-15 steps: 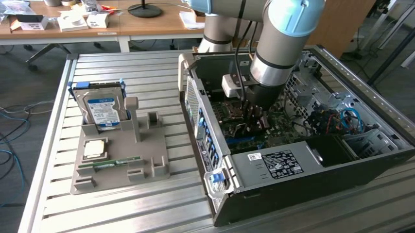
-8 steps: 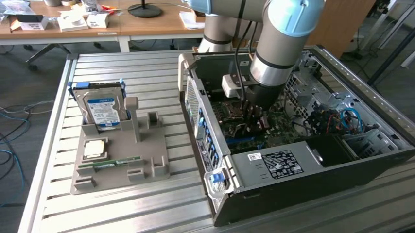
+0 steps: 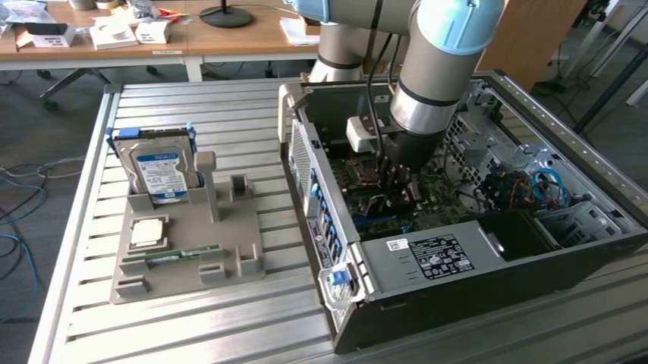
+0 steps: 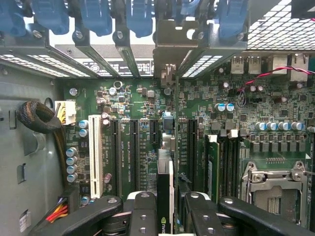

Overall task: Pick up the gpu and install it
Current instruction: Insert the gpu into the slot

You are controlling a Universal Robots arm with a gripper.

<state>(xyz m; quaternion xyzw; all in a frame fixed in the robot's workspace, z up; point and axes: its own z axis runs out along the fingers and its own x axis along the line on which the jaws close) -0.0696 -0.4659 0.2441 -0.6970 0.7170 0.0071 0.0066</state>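
gpu (image 4: 165, 189): thin dark card, seen edge-on, standing upright, green logo on near edge. Clamped btw fingers of gripper (image 4: 166, 216), low over motherboard (image 4: 147, 98), in line w/ black slots (image 4: 134, 147). Seated or not: can't tell.

— Room inside the computer case (image 3: 486, 303)?
— Open on top; crowded below by the arm (image 3: 435, 68), with blue cables (image 3: 547, 186) and drive cage (image 3: 592, 220) toward the exterior view's right.
— Around the gripper (image 4: 166, 199)?
— Tight: clamped on the gpu (image 4: 165, 184) between expansion slots (image 4: 134, 147), blue bracket latches (image 4: 96, 14) ahead, memory slots (image 4: 227, 162) just beside.
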